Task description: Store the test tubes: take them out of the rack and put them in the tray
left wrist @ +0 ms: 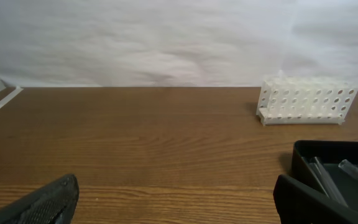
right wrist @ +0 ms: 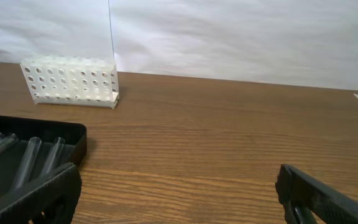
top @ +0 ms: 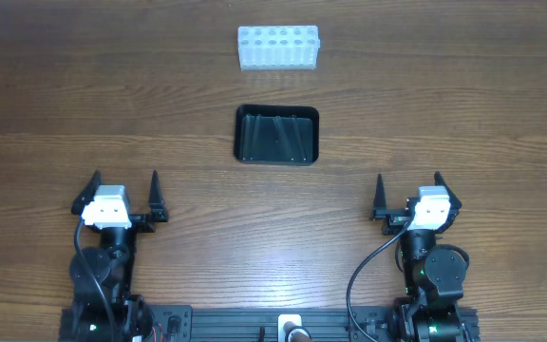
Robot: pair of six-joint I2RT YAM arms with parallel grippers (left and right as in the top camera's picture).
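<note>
A white test tube rack (top: 276, 48) stands at the far middle of the wooden table; it also appears in the wrist views (left wrist: 306, 101) (right wrist: 71, 82), and no tubes stick out of its top. In front of it sits the black tray (top: 245, 152) with several clear test tubes (top: 278, 133) lying inside (left wrist: 328, 180) (right wrist: 27, 160). My left gripper (top: 123, 185) rests open near the table's front left, well short of the tray. My right gripper (top: 407, 187) rests open at the front right, likewise apart from the tray. Nothing is between either pair of fingers.
Bare wooden tabletop (top: 84, 85) surrounds the rack and tray on all sides. A white backdrop (left wrist: 166, 37) closes off the far edge. The arms' bases and cables (top: 368, 275) sit along the front edge.
</note>
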